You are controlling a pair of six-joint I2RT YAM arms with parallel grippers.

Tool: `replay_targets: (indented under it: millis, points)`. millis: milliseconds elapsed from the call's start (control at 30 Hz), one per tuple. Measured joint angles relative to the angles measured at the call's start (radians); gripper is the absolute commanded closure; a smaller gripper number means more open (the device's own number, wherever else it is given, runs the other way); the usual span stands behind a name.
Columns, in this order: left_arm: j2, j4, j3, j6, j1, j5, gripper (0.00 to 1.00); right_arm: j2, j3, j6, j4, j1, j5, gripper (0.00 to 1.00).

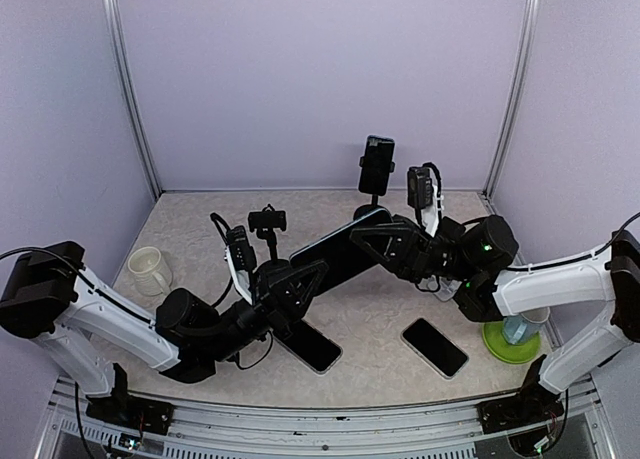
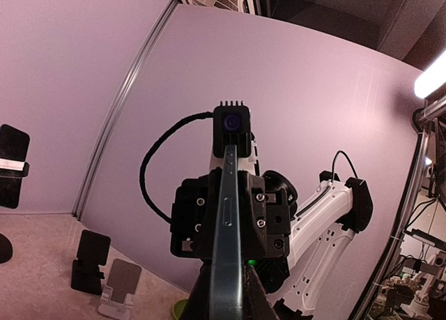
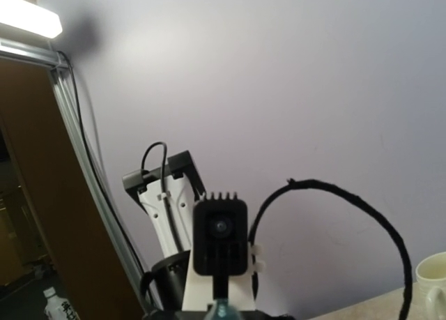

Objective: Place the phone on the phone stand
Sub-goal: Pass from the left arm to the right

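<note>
Nearest the lenses, little of the grip shows. In the left wrist view the phone (image 2: 226,257) appears edge on, a thin grey strip running straight away. The fingers holding its near end are cut off at the bottom edge. In the right wrist view only the phone's tip pokes up at the bottom. Above it sits the left arm's wrist camera (image 3: 219,236), and this arm's own fingers are out of frame.

From above, the phone (image 1: 335,251) hangs slantwise in the air above the middle of the surface (image 1: 380,299), resting on no stand. The left pincer (image 1: 300,274) is closed on its near, lower end. The right pincer (image 1: 378,229) is closed on its far, higher end, and the left wrist view shows that pincer (image 2: 230,219) clamped tight around the strip.

Two spare phones lie flat on the speckled surface, one (image 1: 312,347) under the left arm and one (image 1: 435,347) nearer the right arm. A pale mug (image 1: 150,271) stands to the left. On the right a green dish (image 1: 505,344) carries a cup I cannot make out well.

Farther back a small black stand (image 1: 267,221) is empty, and a tall stand (image 1: 377,194) by the rear wall carries another dark phone (image 1: 376,162). The left wrist view also catches a dark stand (image 2: 90,261) touching a clear stand (image 2: 118,285). I cannot match either of these to the overhead view. Plain lilac walls with metal corner posts close in the space.
</note>
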Motion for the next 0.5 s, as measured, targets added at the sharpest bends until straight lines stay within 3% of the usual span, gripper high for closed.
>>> replay_targets:
  millis: [233,500]
  points:
    - [0.000,-0.012,-0.007,0.009,0.004,-0.034,0.38,-0.001,0.002,-0.028,-0.023,0.004,-0.011,1.00]
    - [-0.064,-0.059,-0.066,0.015,0.005,-0.050,0.13,-0.056,0.035,-0.116,-0.202,-0.005,-0.007,1.00]
